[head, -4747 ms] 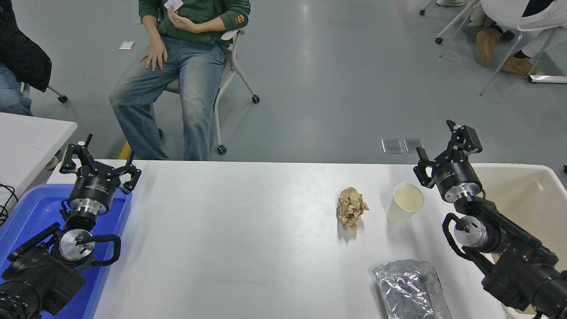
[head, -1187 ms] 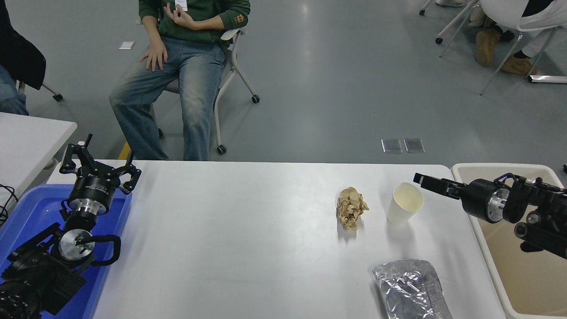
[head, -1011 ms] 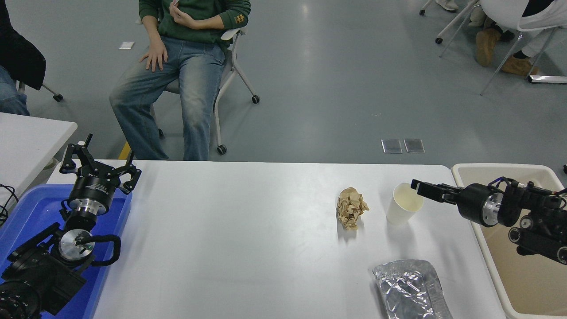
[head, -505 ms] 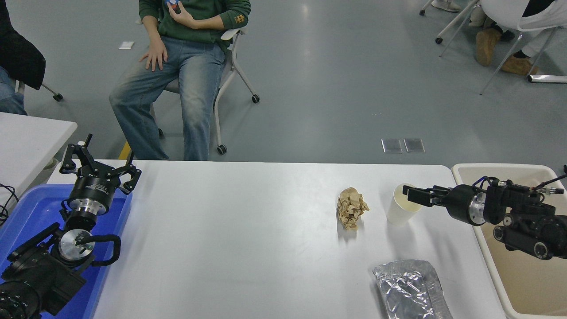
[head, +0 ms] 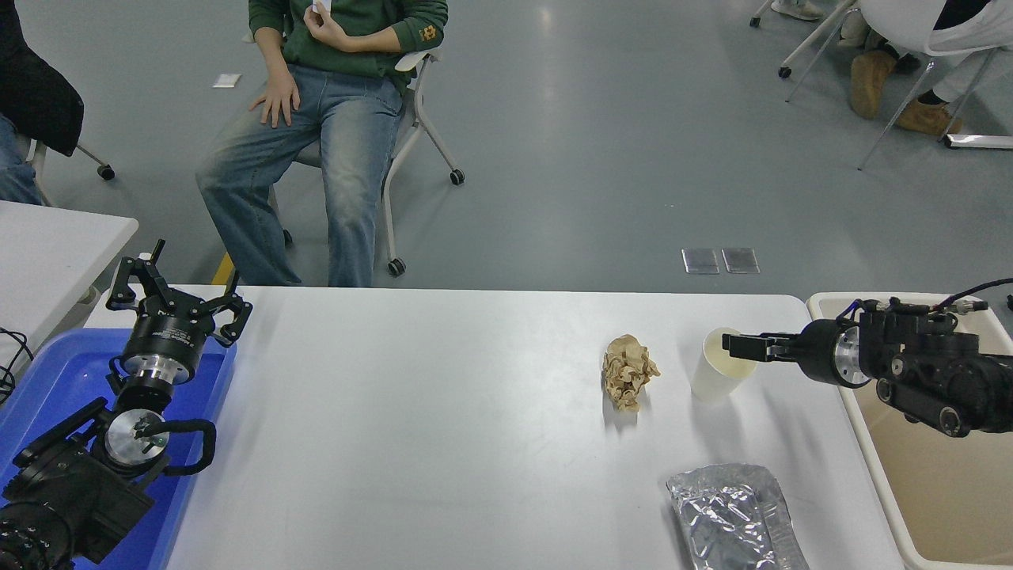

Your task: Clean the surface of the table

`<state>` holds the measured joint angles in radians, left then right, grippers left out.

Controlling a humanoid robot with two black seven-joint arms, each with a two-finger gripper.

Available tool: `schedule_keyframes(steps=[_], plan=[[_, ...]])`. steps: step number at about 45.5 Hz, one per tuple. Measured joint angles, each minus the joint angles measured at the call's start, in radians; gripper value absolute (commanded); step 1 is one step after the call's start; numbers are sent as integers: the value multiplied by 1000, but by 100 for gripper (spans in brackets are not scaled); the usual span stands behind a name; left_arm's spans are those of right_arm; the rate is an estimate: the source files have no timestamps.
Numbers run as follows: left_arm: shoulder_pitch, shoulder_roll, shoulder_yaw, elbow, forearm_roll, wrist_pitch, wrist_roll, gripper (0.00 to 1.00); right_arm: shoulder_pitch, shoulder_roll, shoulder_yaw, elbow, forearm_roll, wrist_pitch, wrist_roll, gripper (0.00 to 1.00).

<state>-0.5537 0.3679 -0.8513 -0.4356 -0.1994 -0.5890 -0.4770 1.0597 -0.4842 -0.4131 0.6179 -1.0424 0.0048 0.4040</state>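
Two black robot arms reach over the table surface (head: 443,427), a wide white tabletop with rounded corners that fills the near half of the scene. At the near left, the left gripper (head: 174,299) sits parked above a blue plastic tray (head: 47,380) that lies at the table's left end, its fingers spread wide and holding nothing. From the right edge, the right arm stretches leftward, nearly level, and the right gripper (head: 732,347) has its tip at the rim of a white paper cup (head: 716,372) standing upright on the right part of the table; seen side-on, the fingers look close together, but whether they grip the rim cannot be told. Just left of the cup, apart from it, lies a crumpled ball of brown paper (head: 627,370). Nearer the camera, at the table's near right edge, lies a crinkled silver foil bag (head: 732,518). A beige plastic bin (head: 910,507) stands just beside the table's right end, under the right arm. A smaller white table (head: 47,253) shows at the far left. Beyond the table, on the grey floor, a person in a green sweater and blue jeans (head: 316,134) sits on a wheeled chair, and the legs of another seated person appear at the far right corner
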Motion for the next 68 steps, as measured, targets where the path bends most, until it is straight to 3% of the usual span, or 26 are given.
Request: schedule_keyframes(steps=[23,27,32,43,54,57,61,68], plan=[[0,0,0,0,0,0,0,100,0,20,-2,-13,0,45,6,100],[0,0,0,0,0,0,0,100,-3,26,-2,-15,0,46,7,95],[0,0,0,0,0,0,0,100,-6,34,-2,-24,0,47,7,79],[0,0,0,0,0,0,0,100,-12,55,-5,-51,-1,48,8,55],[0,0,0,0,0,0,0,100,-14,61,-6,-59,-4,49,9,40],[0,0,0,0,0,0,0,100,-14,61,-6,-60,-5,49,9,29],[0,0,0,0,0,0,0,100,-12,61,-10,-61,-7,49,9,1],[0,0,0,0,0,0,0,100,-1,59,-49,-59,-8,49,13,0]])
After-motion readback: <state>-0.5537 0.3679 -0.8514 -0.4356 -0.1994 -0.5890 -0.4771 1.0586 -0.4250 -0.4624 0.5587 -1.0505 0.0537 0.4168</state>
